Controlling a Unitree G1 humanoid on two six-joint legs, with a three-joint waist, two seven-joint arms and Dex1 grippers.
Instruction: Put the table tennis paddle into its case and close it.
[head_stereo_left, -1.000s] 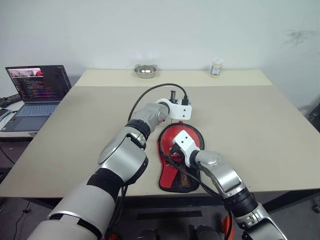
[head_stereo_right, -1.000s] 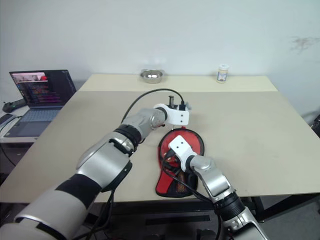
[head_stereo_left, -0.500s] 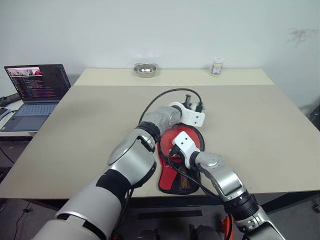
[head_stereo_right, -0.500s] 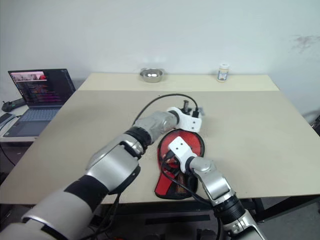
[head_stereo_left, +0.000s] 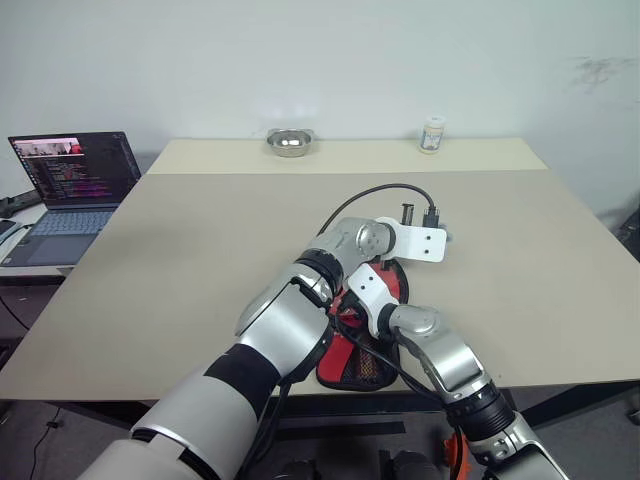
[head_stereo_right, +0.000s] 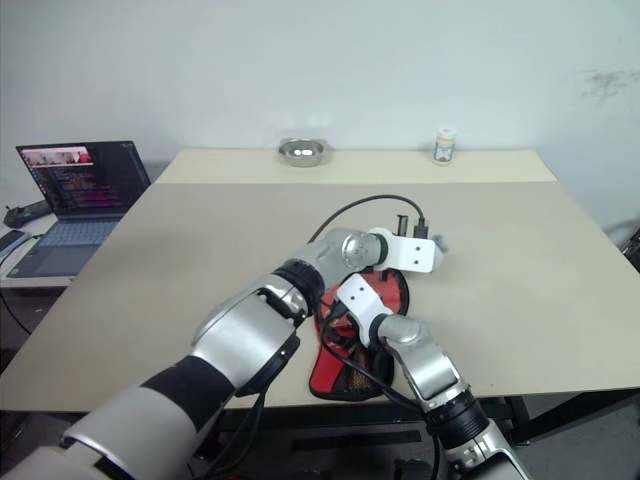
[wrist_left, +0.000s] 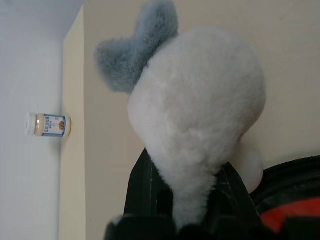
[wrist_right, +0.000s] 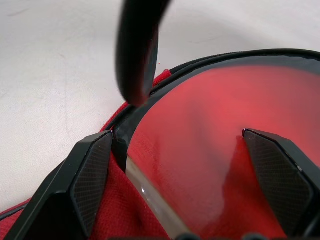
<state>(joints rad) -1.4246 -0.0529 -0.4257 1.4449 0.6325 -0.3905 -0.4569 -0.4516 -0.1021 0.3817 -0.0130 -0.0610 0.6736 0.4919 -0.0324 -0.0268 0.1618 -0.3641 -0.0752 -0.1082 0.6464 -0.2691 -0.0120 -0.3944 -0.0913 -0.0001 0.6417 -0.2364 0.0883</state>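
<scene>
Looking down from the head, the case (head_stereo_left: 362, 352) lies near the front edge of the tabletop (head_stereo_left: 180, 250), its long axis running from that edge away from the robot, narrow end nearest the robot. The right hand (head_stereo_left: 352, 292) sits right over the wide far part of the case, while the left arm reaches across it so that the left hand (head_stereo_right: 432, 243) is just past the case's far rim, toward the robot's right.

From the left wrist, the left hand's fingers (wrist_left: 145, 187) are clamped on a white plush toy (wrist_left: 200, 120) with a grey tuft; the case's black edging shows just beside it. A small jar (wrist_left: 48, 125) stands well apart at the far edge.

From the right wrist, the right hand's fingers (wrist_right: 87, 172) are spread wide, straddling the red face of the table tennis paddle (wrist_right: 210, 135), which lies inside the case's black rim. I judge the right hand the nearer one for seating the paddle, with the paddle directly below and ahead of it.
</scene>
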